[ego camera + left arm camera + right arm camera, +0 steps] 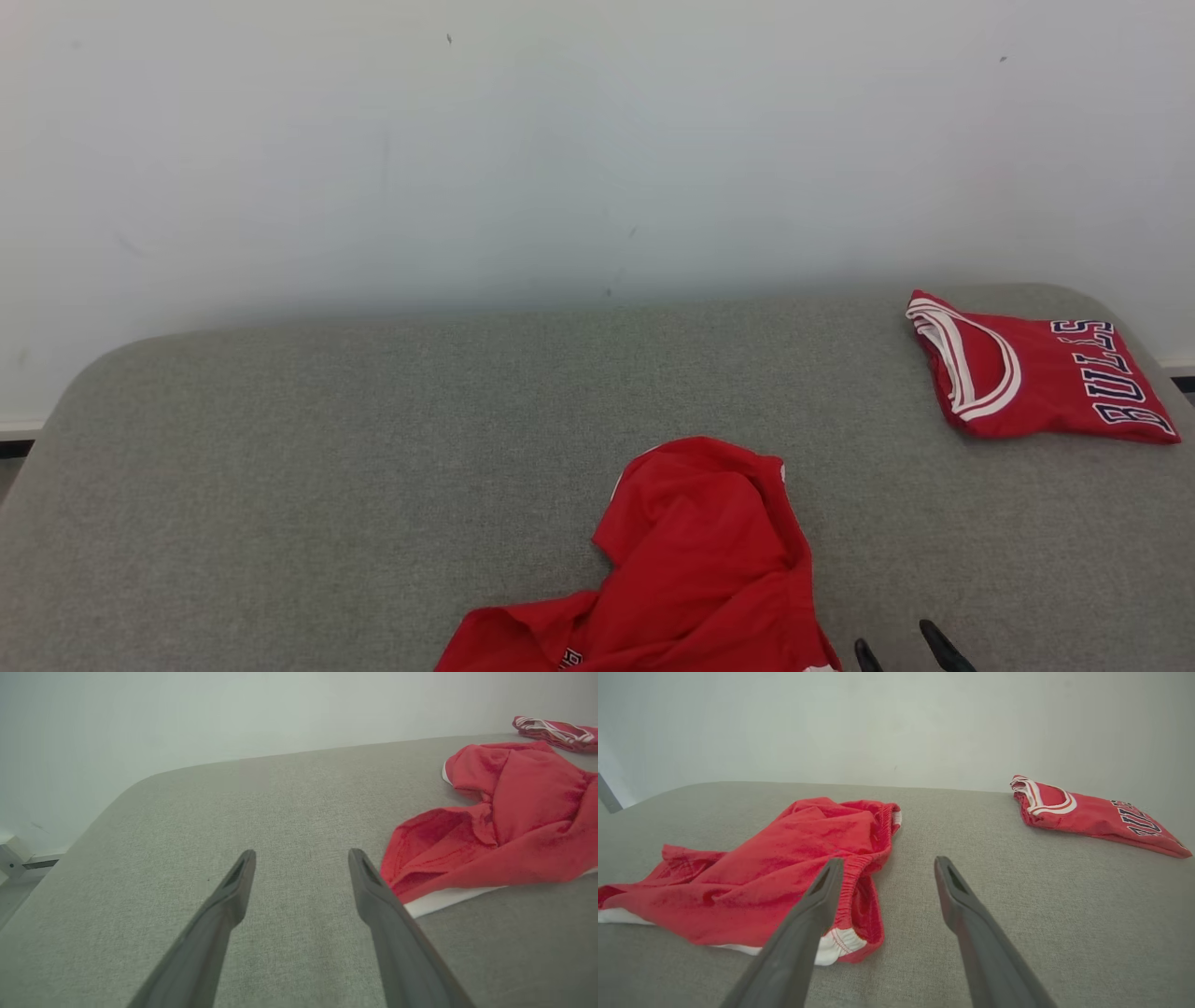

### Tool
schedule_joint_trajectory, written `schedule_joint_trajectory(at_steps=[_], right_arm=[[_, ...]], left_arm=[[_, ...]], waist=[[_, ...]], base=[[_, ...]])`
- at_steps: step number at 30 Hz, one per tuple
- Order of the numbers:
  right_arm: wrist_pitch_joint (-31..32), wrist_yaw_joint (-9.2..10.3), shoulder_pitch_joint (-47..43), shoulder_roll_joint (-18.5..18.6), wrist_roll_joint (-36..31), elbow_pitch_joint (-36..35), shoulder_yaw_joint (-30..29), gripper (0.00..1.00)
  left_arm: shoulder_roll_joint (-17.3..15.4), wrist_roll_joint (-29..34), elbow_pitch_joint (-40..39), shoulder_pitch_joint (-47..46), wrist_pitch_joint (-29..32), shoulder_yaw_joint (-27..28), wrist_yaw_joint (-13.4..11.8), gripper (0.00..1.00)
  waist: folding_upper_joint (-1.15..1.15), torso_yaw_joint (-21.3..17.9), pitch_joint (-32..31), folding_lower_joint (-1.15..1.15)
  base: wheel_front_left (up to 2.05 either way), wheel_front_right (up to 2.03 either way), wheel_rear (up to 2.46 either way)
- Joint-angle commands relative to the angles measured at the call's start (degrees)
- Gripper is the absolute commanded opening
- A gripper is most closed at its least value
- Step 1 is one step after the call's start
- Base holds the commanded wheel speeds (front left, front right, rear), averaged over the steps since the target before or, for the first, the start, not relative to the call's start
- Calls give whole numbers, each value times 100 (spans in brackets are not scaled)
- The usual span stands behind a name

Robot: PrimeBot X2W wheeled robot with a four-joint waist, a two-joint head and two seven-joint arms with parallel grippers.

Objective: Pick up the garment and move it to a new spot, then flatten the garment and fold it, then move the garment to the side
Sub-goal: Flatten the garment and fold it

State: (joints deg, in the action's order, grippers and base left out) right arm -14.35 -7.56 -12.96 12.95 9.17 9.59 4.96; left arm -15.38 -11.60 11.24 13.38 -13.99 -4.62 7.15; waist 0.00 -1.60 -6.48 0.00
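Red shorts lie crumpled at the near edge of the grey padded table, well apart from the folded Bulls jersey at the far right corner. Left claw and right claw are both spread wide and empty, low over the table, one on each side of the heap. Looks like the first pickup. Suggest right pinches the elastic waistband and left takes the white-trimmed leg hem. Lift together so the cloth hangs open, then set down mid-table, clear of the jersey.
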Motion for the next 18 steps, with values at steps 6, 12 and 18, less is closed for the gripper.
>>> schedule_joint_trajectory(at_steps=[6,12,18], right_arm=[[258,13,344,511,262,374,712,100],[366,13,784,841,449,994,1514,100],[318,13,1320,1116,559,1413,2242,100]], left_arm=[[-463,-543,537,-396,169,-1150,26,100],[-761,-1110,1220,-984,141,-2216,28,100],[-950,-1510,1868,-1576,-1,-2945,28,100]], waist=[[0,-76,238,0],[0,-78,440,0],[0,-96,546,0]], base=[[0,0,0],[0,0,0],[0,0,0]])
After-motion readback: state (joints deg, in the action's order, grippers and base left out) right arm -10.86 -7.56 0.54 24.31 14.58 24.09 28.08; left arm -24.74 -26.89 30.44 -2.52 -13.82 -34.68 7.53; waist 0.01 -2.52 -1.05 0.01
